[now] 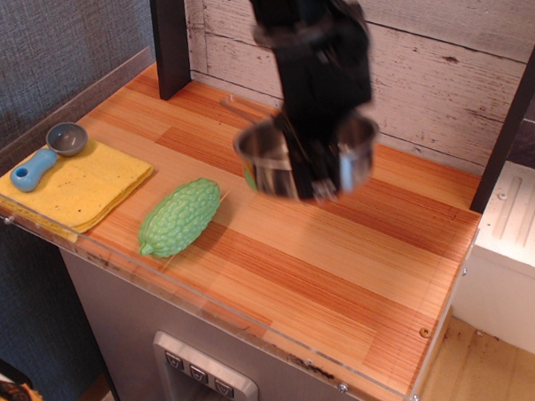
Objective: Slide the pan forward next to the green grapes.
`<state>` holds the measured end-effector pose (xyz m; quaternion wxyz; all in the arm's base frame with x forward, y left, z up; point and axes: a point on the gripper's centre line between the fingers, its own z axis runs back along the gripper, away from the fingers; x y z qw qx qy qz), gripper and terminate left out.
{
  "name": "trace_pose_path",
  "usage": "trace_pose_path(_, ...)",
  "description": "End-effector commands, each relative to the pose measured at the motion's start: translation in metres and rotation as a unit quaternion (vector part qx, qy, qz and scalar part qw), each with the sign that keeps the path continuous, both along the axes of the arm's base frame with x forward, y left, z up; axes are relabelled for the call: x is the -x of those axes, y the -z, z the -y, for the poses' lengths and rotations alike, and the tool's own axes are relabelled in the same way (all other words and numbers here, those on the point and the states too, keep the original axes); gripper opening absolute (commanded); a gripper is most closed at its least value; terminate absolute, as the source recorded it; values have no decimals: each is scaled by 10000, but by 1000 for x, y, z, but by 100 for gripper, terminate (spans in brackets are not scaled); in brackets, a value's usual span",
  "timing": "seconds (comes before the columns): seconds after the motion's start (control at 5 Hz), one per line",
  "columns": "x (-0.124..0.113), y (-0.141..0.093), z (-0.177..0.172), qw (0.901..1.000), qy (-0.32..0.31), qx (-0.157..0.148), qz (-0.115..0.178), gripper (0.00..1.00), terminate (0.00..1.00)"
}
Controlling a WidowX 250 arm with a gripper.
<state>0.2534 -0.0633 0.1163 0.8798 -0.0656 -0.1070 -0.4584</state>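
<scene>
The shiny steel pan (pixel 271 161) hangs in the air above the middle of the wooden counter, tilted and blurred by motion. My black gripper (pixel 315 171) is shut on the pan's near rim and hides part of it. The pan's wire handle is hard to make out. The green grapes, a light green bumpy toy, lie on the counter near the front left edge, to the lower left of the pan and apart from it.
A yellow cloth (pixel 80 185) lies at the left edge with a blue-handled grey scoop (pixel 47 155) on it. A dark post (pixel 171 36) stands at the back left, another (pixel 517 105) at the right. A clear lip (pixel 244 319) runs along the counter front.
</scene>
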Motion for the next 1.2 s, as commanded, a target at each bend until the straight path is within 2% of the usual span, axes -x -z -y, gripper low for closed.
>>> trace_pose_path(0.0,0,48,-5,9930,-939,-322,-637,0,0)
trace_pose_path(0.2,-11,70,-15,9966,-159,-318,-745,0,0)
trace_pose_path(0.4,-25,78,-26,9941,561,-449,-807,0,0)
trace_pose_path(0.6,-29,85,-27,9901,1027,-338,-894,0,0)
trace_pose_path(0.8,-20,89,-10,9834,1481,-328,-992,0,0)
trace_pose_path(1.0,-3,90,12,9800,1662,-459,-988,0,0)
